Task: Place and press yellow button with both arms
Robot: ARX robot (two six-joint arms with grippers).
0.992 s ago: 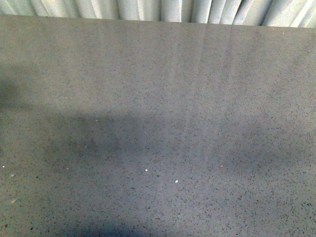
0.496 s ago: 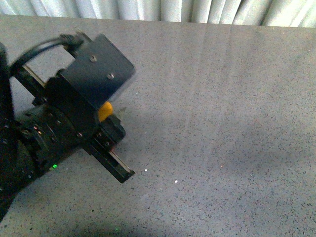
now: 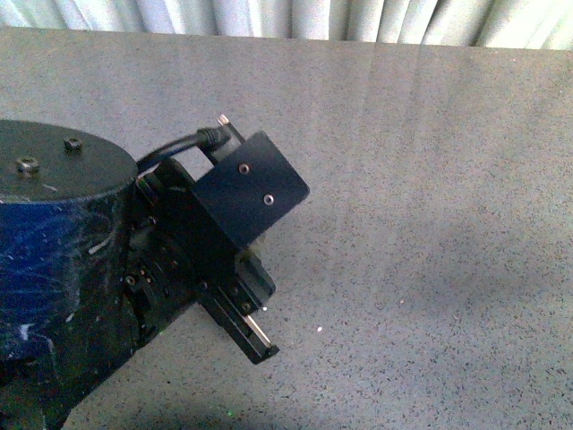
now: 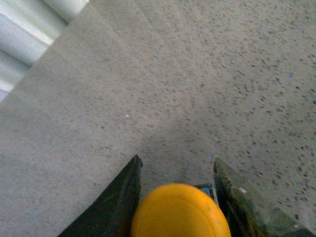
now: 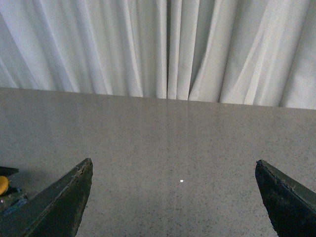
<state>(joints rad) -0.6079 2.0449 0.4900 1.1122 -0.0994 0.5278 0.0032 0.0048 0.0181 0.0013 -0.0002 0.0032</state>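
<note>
In the left wrist view my left gripper (image 4: 177, 160) is partly open around the yellow button (image 4: 180, 211). Its orange-yellow domed cap sits between the two black fingers (image 4: 118, 197), with a sliver of blue-grey base behind it, just above the speckled grey table (image 4: 207, 74). In the front view the bulky black left arm (image 3: 179, 260) and its flat bracket plate (image 3: 251, 193) cover the button. My right gripper (image 5: 173, 165) is open wide and empty, low over the table. A bit of the button's yellow cap (image 5: 2, 185) shows at that view's edge.
White curtains (image 5: 168, 44) hang behind the table's far edge (image 3: 358, 40). A black cable (image 3: 175, 148) loops over the left arm. The right arm does not show in the front view.
The left arm has come into the front view from the left and moved right and down. The button's yellow cap, visible half a second ago, is now hidden under the bracket plate.
</note>
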